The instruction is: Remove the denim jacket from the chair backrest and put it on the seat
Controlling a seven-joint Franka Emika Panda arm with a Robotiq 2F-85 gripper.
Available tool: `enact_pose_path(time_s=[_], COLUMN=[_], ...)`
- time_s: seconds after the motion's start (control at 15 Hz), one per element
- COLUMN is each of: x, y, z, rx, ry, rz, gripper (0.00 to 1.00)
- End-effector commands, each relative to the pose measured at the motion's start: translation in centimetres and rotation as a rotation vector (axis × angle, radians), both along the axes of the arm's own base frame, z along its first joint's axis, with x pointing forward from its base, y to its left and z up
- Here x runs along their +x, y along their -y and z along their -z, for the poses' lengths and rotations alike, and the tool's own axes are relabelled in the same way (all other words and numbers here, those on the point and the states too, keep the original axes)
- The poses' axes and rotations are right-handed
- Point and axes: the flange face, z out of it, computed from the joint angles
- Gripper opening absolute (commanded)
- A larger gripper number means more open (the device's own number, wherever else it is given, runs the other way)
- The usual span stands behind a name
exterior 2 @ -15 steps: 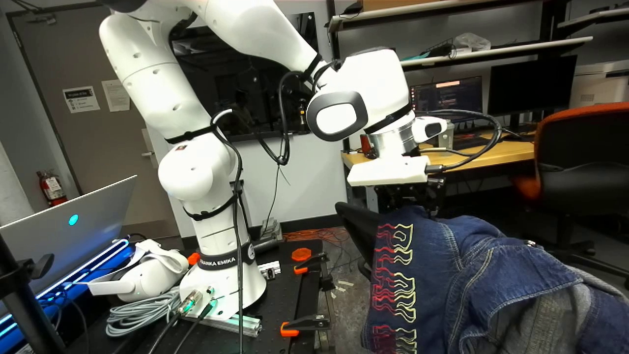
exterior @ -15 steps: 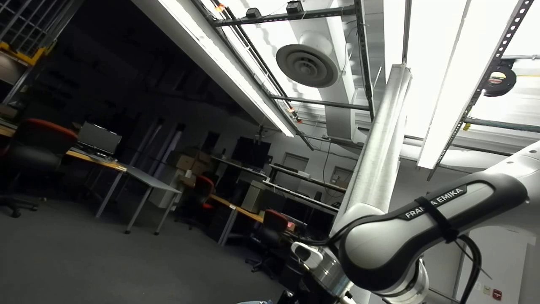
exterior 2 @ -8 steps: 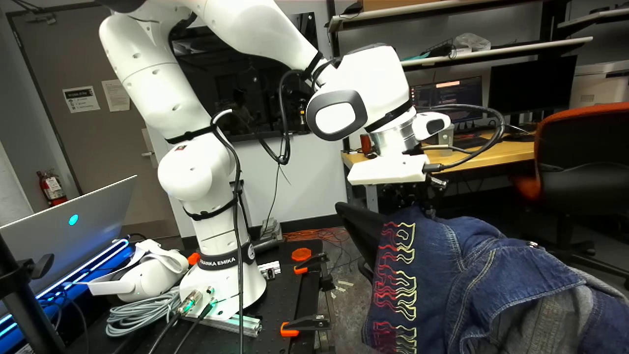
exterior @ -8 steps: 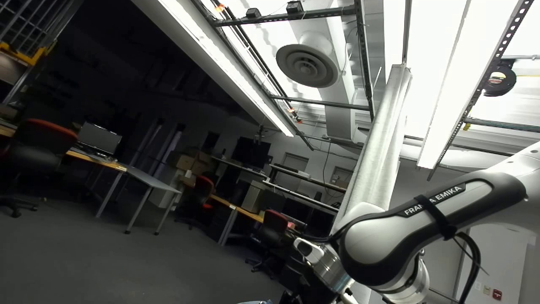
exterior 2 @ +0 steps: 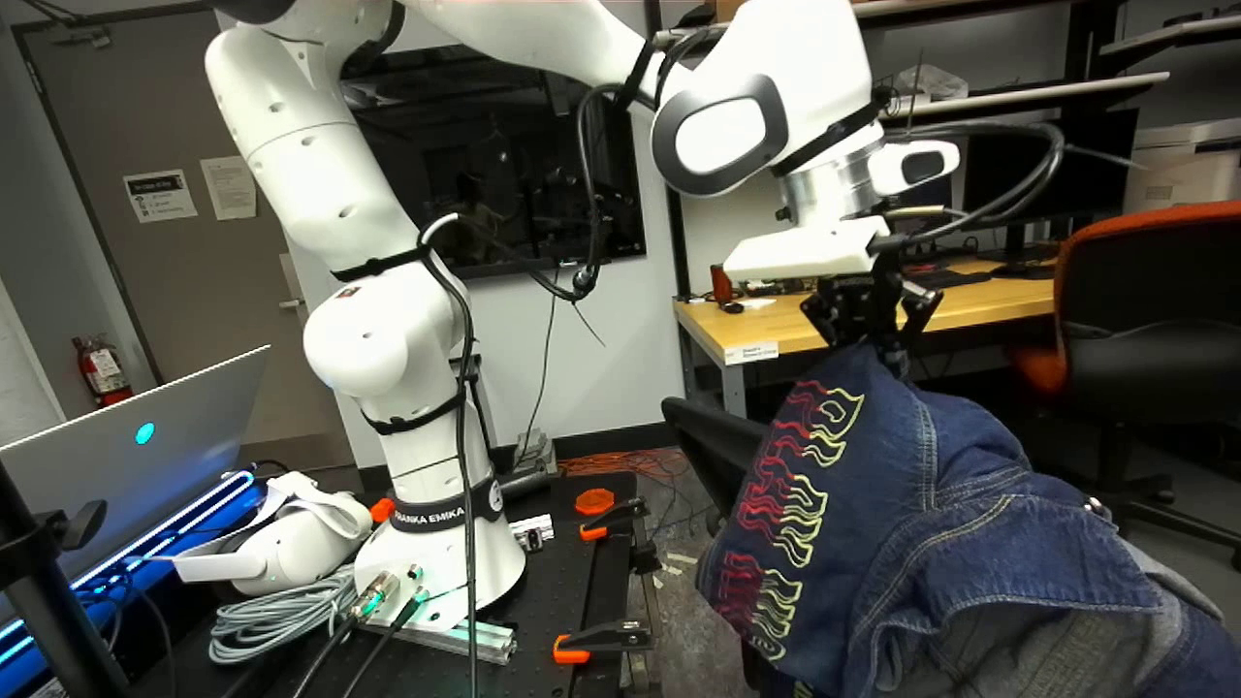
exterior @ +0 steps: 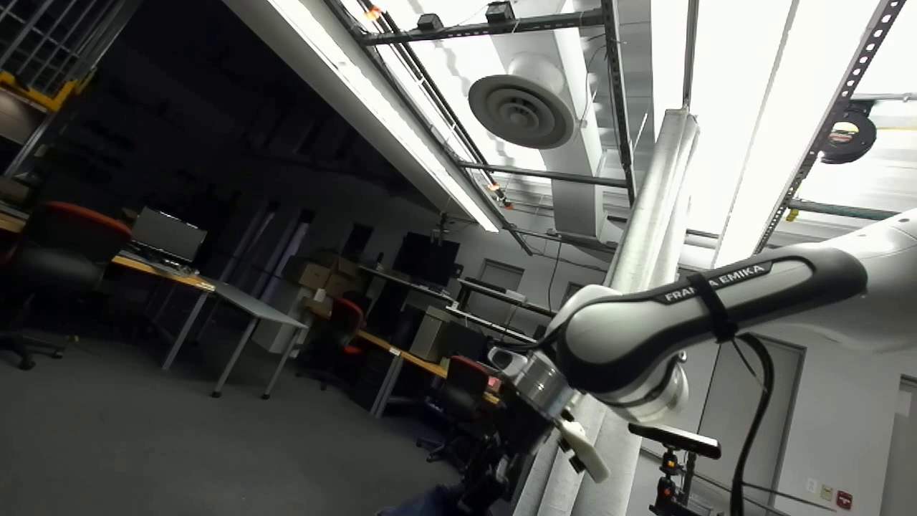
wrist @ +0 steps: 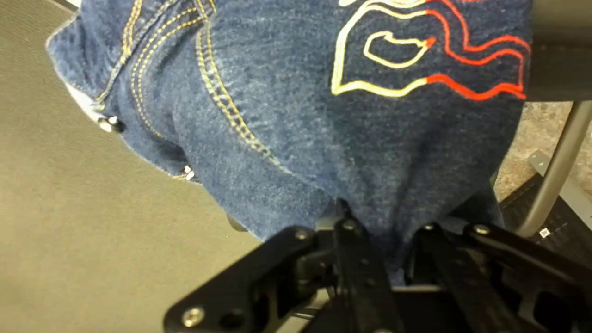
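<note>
The dark blue denim jacket hangs in large folds at the right of an exterior view, with red and yellow embroidery along one edge. A dark chair part shows behind its left edge; the seat is hidden. My gripper is above the jacket, shut on its top, which is pulled to a peak. In the wrist view the gripper has bunched denim of the jacket between its fingers; the fingertips are partly covered. In an exterior view only a bit of jacket shows below the gripper.
A wooden desk stands behind the gripper, with an orange and black office chair at the right. The robot's black base table carries clamps, cables and a headset. A metal leg shows in the wrist view.
My gripper has moved up and to the right in an exterior view. The jacket's top edge has risen with it, and the embroidered panel now slants. More of the desk shows.
</note>
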Motion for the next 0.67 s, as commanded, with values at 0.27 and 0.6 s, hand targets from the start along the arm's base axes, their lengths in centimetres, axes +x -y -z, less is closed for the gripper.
enact_pose_path(time_s=[0.27, 0.6], x=[10.1, 15.1], y=[-5.6, -9.5], z=[-10.2, -14.9], rx=[0.035, 0.035], ry=[0.034, 0.113], rz=[0.183, 0.298], gripper=[0.03, 0.03])
